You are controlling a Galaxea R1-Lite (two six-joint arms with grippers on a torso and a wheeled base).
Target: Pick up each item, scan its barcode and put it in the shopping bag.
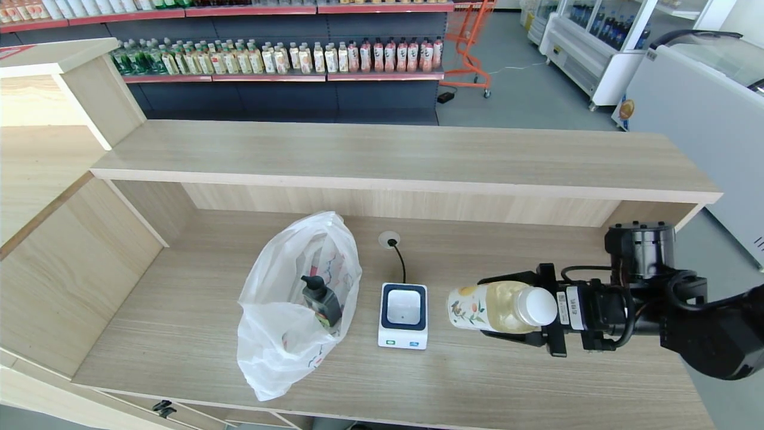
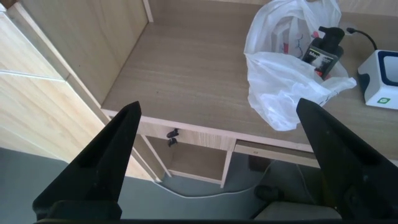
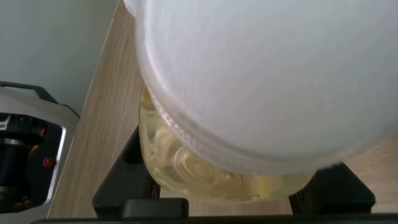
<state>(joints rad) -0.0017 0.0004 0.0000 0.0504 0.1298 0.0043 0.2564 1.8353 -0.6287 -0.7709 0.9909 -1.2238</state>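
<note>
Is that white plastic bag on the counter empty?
No, a dark pump bottle sits inside the bag, which lies beside the scanner.

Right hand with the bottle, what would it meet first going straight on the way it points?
Probably the scanner, with the bottle leading; height is unclear, so it might pass above toward the shopping bag.

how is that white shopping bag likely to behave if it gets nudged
The shopping bag looks thin and crumpled, so it would probably fold rather than hold shape. The dark pump bottle inside likely anchors it somewhat. Its mouth could easily collapse shut.
</note>
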